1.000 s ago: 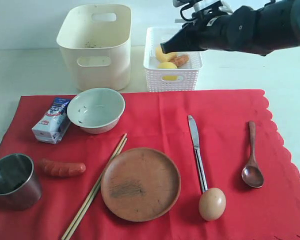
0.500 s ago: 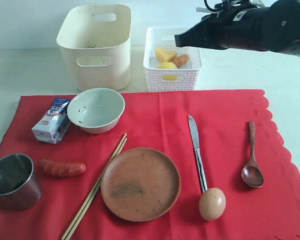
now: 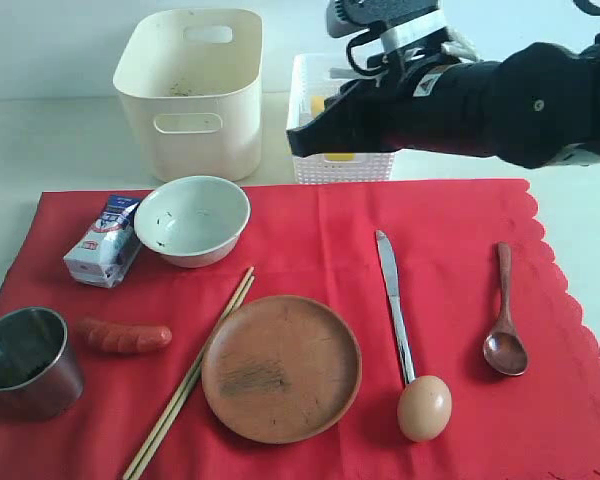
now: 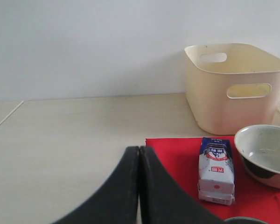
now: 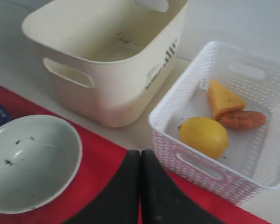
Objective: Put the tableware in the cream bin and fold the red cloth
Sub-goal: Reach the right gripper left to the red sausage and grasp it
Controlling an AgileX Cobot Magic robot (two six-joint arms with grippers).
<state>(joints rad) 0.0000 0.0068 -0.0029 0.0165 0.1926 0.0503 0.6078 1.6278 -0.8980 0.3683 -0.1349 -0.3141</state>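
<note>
you are seeing your left gripper held out level beyond the left side of the cloth, fingers pressed together with nothing between them. the cloth is lying flat across the tabletop, unfolded, its scalloped edge on the right. the cup is standing at its front left corner, the sausage lying just beside it and the carton lying behind. the bowl is sitting upright near the back edge, and the bin is standing behind it on the bare tabletop. the chopsticks are lying aslant along the left rim of the plate, near the front edge. your right gripper is hovering over the back edge, in front of the basket, fingers clenched on nothing. the knife is lying with the egg at its near end, and the spoon is lying toward the right edge.
</note>
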